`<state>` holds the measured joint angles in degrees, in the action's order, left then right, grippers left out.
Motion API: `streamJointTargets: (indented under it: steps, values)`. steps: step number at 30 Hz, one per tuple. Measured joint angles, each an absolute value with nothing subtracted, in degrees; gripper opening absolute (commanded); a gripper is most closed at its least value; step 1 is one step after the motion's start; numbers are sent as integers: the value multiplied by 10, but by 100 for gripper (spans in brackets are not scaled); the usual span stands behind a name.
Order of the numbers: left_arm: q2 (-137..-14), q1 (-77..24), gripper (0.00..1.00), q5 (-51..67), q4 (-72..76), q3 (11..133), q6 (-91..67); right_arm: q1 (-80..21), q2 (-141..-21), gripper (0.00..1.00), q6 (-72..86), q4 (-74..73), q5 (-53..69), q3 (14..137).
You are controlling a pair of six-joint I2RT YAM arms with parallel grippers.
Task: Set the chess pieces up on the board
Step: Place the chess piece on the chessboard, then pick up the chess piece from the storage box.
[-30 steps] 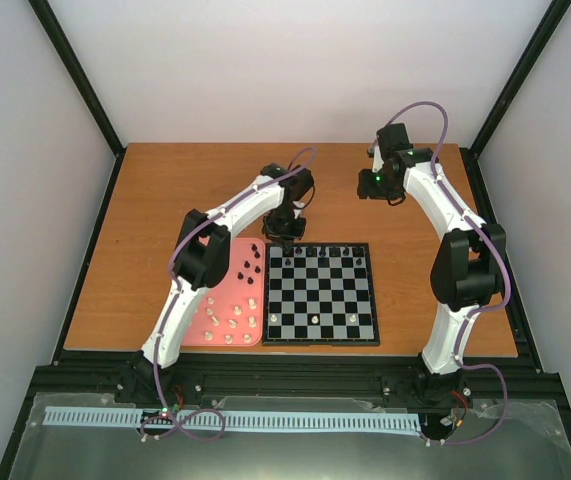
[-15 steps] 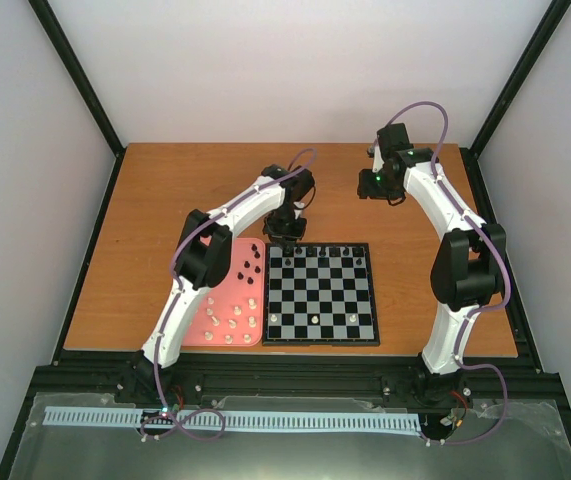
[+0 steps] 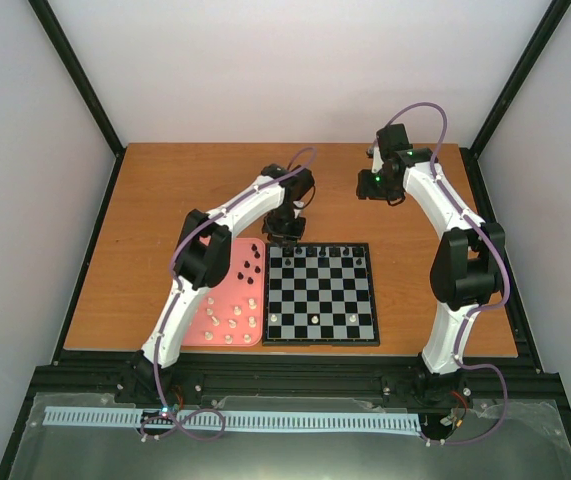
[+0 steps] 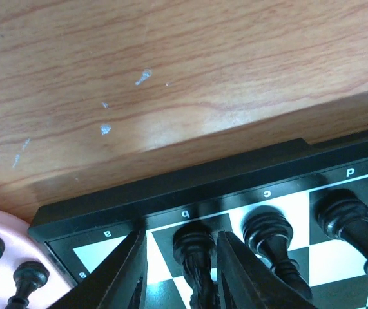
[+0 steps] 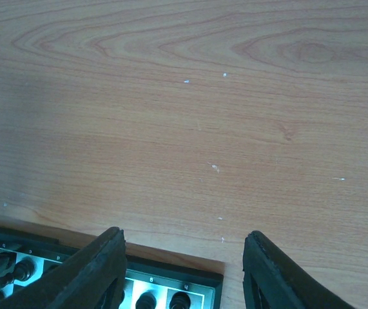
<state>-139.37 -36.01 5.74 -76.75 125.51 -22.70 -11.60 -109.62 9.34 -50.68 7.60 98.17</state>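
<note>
My left fingers [image 4: 129, 270] straddle a black piece [image 4: 193, 248] standing on b, far row of the board [image 4: 190, 187]. A gap shows, so it looks released. My right fingers [image 5: 103, 264] are spread, idle over the worktop [image 5: 235, 129]. Far row is partly filled, three whites placed toward the near side. Most pieces are still on the pink tray [image 3: 220, 285].

left claw [image 4: 180, 257] low, narrowly parted | right claw [image 5: 184, 257] raised, wide apart
</note>
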Motion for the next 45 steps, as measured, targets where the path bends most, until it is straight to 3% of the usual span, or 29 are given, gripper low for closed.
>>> streamJointTargets:
  steps: [10, 21, 30, 36, 45]
  values:
    - [-1366, -356, 40, 55, -783, 1278, -227, -116, -1096, 50, 93, -507, 81, 982]
    - [-1241, -303, 60, 20, -808, 1268, -234, -116, -1096, 51, 94, -508, 83, 983]
    - [-1048, -165, 56, 7, -779, 984, -243, -116, -1096, 51, 95, -508, 87, 988]
    - [-1049, -163, 51, 43, -741, 881, -254, -116, -1097, 51, 95, -508, 91, 988]
    - [-1103, -165, 49, 81, -679, 833, -259, -116, -1100, 51, 95, -508, 93, 988]
